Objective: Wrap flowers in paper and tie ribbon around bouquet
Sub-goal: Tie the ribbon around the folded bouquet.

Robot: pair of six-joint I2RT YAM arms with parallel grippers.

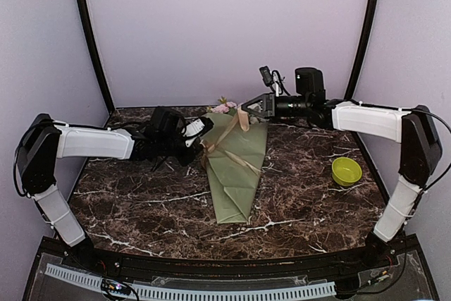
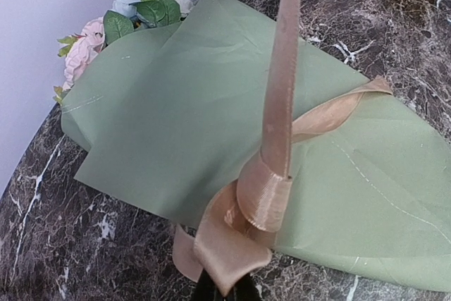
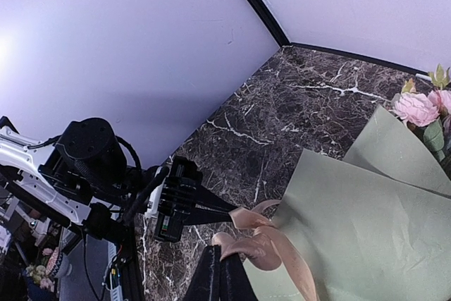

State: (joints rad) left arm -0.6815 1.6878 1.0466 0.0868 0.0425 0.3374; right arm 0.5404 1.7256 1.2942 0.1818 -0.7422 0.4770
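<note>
The bouquet [image 1: 236, 167] lies in the middle of the table, a sage-green paper [image 2: 176, 103] cone with its tip toward the near edge. Pink and white flowers [image 1: 224, 107] show at its far, wide end, and the blooms [image 2: 83, 47] also appear in the left wrist view. A tan ribbon [image 2: 264, 192] crosses the cone and twists into a loop at its left edge. My left gripper [image 2: 227, 288] is shut on one ribbon strand beside that edge. My right gripper [image 3: 222, 252] is shut on the other ribbon [image 3: 254, 249] strand, raised over the wide end. The left gripper [image 3: 229, 214] faces it closely.
A small lime-green bowl [image 1: 346, 170] stands on the marble table [image 1: 141, 202] to the right of the bouquet. Pale walls close in the back and both sides. Both arms reach inward from the near corners.
</note>
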